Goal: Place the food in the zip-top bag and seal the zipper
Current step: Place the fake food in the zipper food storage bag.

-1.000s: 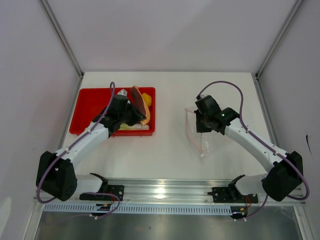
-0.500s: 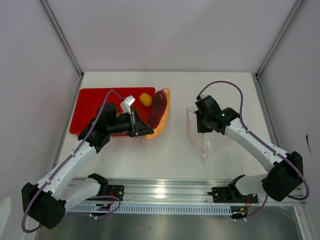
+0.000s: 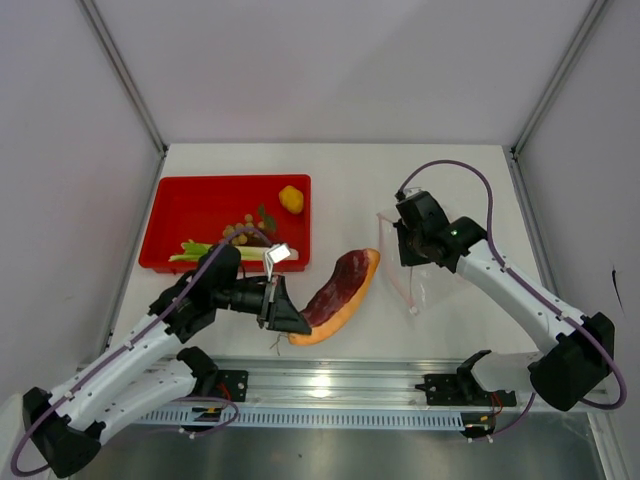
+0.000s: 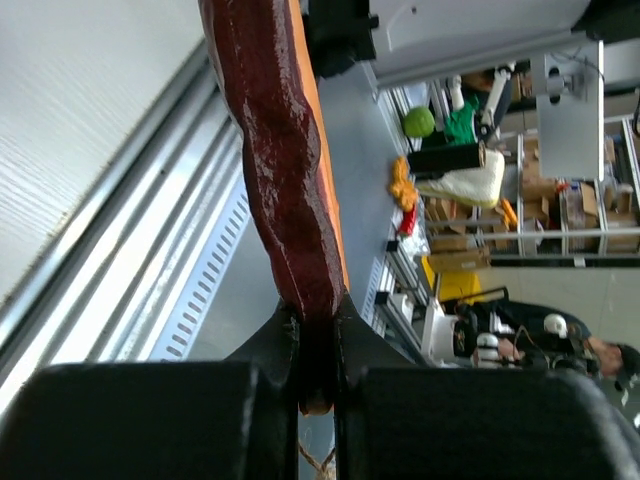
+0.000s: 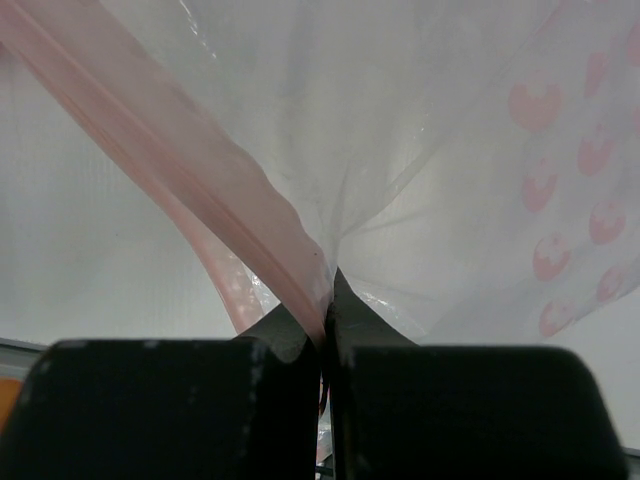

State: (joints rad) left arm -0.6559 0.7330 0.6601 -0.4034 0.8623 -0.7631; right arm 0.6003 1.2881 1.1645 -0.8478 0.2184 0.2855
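Between the tray (image 3: 200, 208) and the bag (image 3: 427, 283), above the bare bench (image 3: 345, 180), the left end effector (image 3: 292, 322) is clamped narrow on one tip of the sweet potato (image 3: 338, 290). The rest of the potato juts out free toward the bag, its end close beside the near edge. The right end effector (image 3: 407, 247) is pinched fully closed on the bag's mouth edge at the zipper (image 5: 200, 190), with the film hanging from it down to the bench.

The step in hand looks like carrying the potato to the bag. To do it well, I would lead with the free end, line its long axis up with the mouth, and come in low and shallow so it slides in rather than pushing the film away. A grip on one tip of so long a piece may let it swing, so slow travel seems wise. Whether the right grip takes one lip or both I cannot tell; if both, the mouth will need parting first.

Nothing shows inside the bag. The tray holds the fruit (image 3: 291, 199), the berries (image 3: 240, 232) and the stalks (image 3: 200, 248).
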